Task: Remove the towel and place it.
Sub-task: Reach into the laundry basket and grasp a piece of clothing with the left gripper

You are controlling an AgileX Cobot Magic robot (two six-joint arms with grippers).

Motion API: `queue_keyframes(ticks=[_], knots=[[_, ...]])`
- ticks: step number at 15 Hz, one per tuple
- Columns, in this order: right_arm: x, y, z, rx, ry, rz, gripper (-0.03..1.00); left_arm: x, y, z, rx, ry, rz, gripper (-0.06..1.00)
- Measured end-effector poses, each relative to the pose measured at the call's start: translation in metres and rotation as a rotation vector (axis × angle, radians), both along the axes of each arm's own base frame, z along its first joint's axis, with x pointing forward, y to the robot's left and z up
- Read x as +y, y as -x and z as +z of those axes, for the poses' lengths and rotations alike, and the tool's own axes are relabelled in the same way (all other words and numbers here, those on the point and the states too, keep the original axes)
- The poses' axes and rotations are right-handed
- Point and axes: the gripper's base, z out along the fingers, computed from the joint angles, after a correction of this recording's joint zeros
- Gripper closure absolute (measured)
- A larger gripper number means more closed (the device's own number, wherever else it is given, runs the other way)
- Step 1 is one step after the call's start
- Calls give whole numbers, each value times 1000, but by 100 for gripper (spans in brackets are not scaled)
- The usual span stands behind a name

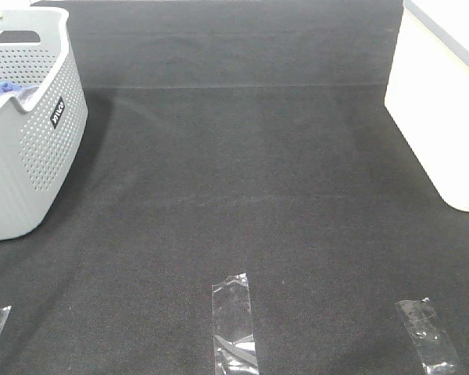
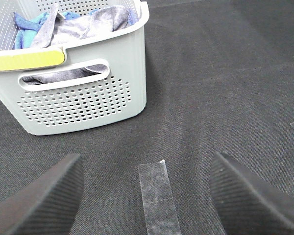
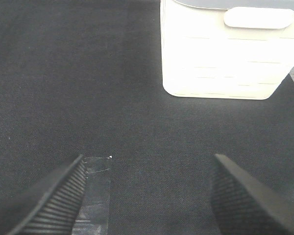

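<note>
The slate-grey terry towel (image 2: 90, 20) lies crumpled inside the pale grey perforated plastic basket (image 2: 88, 100), heaped to rim height. A fold of it shows through the basket's handle slot. It sits ahead of the left gripper (image 2: 147, 161) and well apart from it, with no contact. A bright blue cloth (image 2: 25, 24) is bunched against the towel in the same basket, on the far side from the gripper. A yellow strip (image 2: 24, 59) caps the basket's near rim above the slot.

Neither arm appears in the high view, so arm pose can be judged from the wrist views alone. The left gripper hangs well above the black fabric table cover (image 2: 225, 83), aimed forward towards the basket's near wall. Its two dark ribbed fingers (image 2: 49, 196) are spread wide, holding nothing and touching nothing. A strip of clear tape (image 2: 159, 198) lies on the cover between them.

The right gripper (image 3: 149, 161) is likewise well above the cover, facing a white ribbed plastic bin (image 3: 225, 54) some way ahead. Its fingers (image 3: 240, 200) are also spread wide and empty. One finger overhangs another clear tape strip (image 3: 95, 196).
</note>
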Motion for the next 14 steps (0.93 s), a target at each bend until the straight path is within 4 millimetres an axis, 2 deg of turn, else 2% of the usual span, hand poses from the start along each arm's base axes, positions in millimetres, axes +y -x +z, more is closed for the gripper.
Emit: queue_keyframes(ticks=[14], knots=[[0,0,0,0,0,0,30,0,0,0,0,0,0,25]])
